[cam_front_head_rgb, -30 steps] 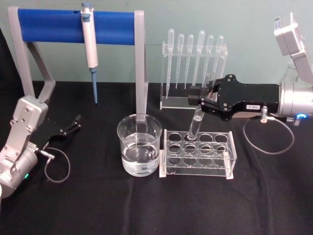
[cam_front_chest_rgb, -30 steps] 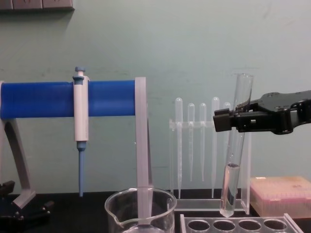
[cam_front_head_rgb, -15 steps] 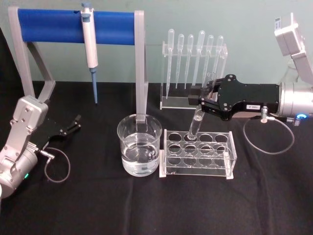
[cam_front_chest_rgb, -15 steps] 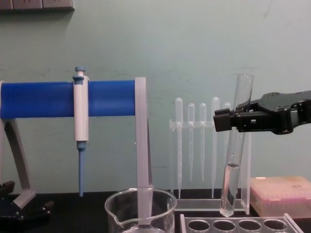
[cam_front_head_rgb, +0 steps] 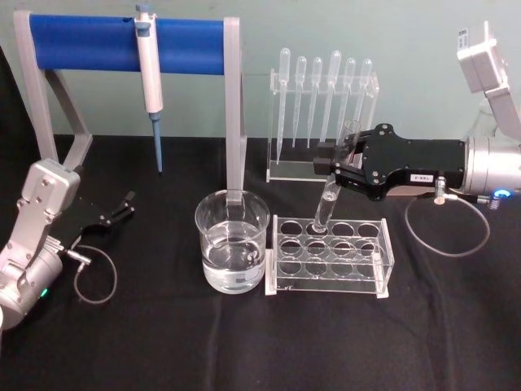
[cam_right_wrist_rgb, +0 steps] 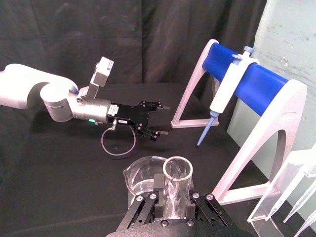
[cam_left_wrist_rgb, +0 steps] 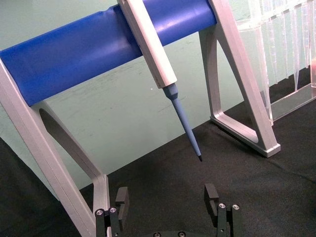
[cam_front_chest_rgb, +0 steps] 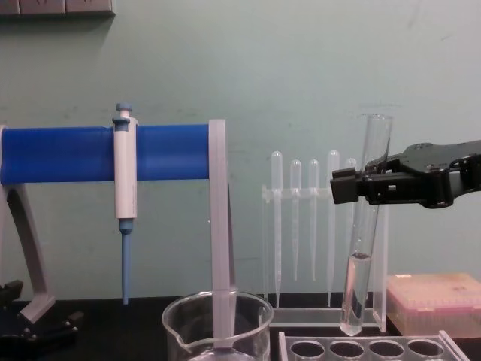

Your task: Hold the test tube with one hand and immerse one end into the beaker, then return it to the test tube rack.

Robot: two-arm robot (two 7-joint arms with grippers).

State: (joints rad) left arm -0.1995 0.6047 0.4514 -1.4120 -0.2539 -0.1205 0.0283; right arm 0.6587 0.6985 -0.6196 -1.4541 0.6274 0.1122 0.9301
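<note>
**Tube tilted over rack, not seated**

Right gripper [cam_front_head_rgb: 335, 169], centre right of the head view, has its jaws pinching the test tube [cam_front_head_rgb: 326, 208] on its upper part. The tube leans top-right, its round end just above the back row of the test tube rack [cam_front_head_rgb: 384, 262]. The beaker [cam_front_head_rgb: 210, 257] sits just left of the rack. Left gripper [cam_front_head_rgb: 124, 205] is parked at the left edge, jaws spread, empty.

Your 2 risks:
- Lower at this tilt and the end may catch a hole edge.
- Swing left too low and the glass may clip the beaker rim.

Black-clothed table [cam_front_head_rgb: 244, 342] bears beaker [cam_front_head_rgb: 232, 244], test tube rack [cam_front_head_rgb: 329, 269], pipette stand [cam_front_head_rgb: 89, 42], dropper rack [cam_front_head_rgb: 293, 169].
</note>
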